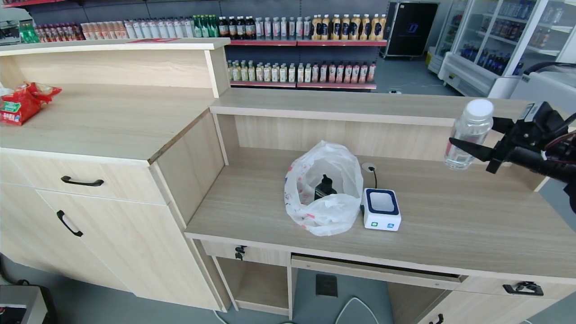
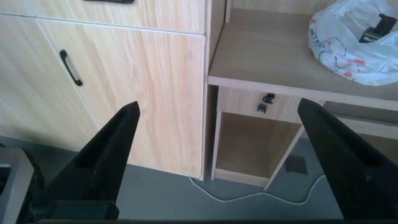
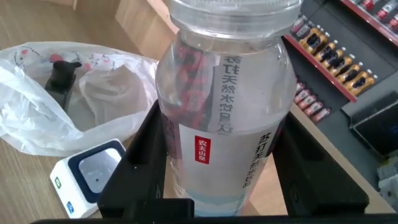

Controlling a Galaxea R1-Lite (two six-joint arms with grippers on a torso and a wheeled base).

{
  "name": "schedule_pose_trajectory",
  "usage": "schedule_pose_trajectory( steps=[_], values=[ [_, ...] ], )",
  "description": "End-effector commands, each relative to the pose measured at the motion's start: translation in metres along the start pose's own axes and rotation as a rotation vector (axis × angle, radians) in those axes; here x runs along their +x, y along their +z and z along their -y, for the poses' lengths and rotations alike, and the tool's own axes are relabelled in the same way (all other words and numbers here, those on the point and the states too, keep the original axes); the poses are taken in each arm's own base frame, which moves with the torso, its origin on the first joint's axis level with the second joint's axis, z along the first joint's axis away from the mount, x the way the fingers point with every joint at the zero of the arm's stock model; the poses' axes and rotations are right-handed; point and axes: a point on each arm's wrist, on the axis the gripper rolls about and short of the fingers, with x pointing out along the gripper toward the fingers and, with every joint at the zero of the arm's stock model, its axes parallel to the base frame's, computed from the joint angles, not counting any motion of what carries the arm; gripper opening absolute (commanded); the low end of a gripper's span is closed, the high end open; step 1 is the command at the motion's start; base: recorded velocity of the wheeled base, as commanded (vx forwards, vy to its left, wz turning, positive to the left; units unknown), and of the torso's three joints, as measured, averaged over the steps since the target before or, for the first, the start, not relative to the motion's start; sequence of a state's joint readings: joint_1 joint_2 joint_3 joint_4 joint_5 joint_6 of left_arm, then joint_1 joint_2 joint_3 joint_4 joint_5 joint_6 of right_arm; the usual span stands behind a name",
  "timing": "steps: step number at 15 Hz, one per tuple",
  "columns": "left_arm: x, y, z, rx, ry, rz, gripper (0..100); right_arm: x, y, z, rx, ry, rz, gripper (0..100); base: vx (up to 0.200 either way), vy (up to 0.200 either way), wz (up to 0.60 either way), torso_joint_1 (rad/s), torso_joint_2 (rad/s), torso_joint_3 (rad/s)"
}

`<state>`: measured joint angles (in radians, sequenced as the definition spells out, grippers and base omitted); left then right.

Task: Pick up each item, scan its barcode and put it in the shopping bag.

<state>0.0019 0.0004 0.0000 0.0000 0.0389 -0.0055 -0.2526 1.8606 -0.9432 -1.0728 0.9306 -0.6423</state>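
Right gripper [image 1: 474, 139] was clamped on the water bottle [image 1: 472, 121], one finger either side of the clear body below the white cap; the bottle was upright, up in the air over the far right of the desk [image 1: 472, 220], about level with the raised back ledge [image 1: 360, 110]; well apart from everything else.

Shopping bag [image 1: 323, 189] sat near the middle of the desk with its mouth open and a dark item [image 1: 325, 186] already inside; its front bulged close to the desk's front edge. The scanner [image 1: 381, 209] was just beside the bag on the robot's right, also near the front edge, window facing up; its cable [image 1: 375, 179] ran back to a hole in the desk top. A wide stretch of wood lay between the scanner and the held bottle.

On the robot's left the desk was walled in by the side panel [image 1: 191, 162] of a taller cabinet; a red snack pack [image 1: 22, 103] lay on that higher top, at its far left edge.

Left gripper [image 2: 217, 162] was held up high in front of the cabinet doors, out past the desk's front corner; fingers spread wide apart, nothing held.
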Motion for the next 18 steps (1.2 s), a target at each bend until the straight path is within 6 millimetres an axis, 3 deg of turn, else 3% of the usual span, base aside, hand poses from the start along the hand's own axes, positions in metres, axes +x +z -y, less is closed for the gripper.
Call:
schedule_pose_trajectory(
  steps=[1, 7, 12, 18],
  values=[
    [0.000, 0.000, 0.000, -0.001, 0.001, 0.000, 100, 0.017, -0.025, -0.015, 0.031, 0.051, 0.006, 0, 0.000, 0.000, 0.00, 0.000, 0.00, 0.000],
    [0.000, 0.000, 0.000, -0.001, 0.002, 0.000, 100, 0.042, -0.058, -0.041, -0.055, 0.102, 0.047, 0, 0.000, 0.000, 0.00, 0.000, 0.00, 0.000],
    [0.000, 0.000, 0.000, -0.001, 0.002, 0.000, 100, 0.060, -0.069, -0.062, -0.123, 0.114, 0.110, 0, 0.000, 0.000, 0.00, 0.000, 0.00, 0.000],
    [0.000, 0.000, 0.000, -0.001, 0.001, 0.000, 100, 0.069, -0.084, -0.072, -0.158, 0.103, 0.143, 0, 0.000, 0.000, 0.00, 0.000, 0.00, 0.000]
  ],
)
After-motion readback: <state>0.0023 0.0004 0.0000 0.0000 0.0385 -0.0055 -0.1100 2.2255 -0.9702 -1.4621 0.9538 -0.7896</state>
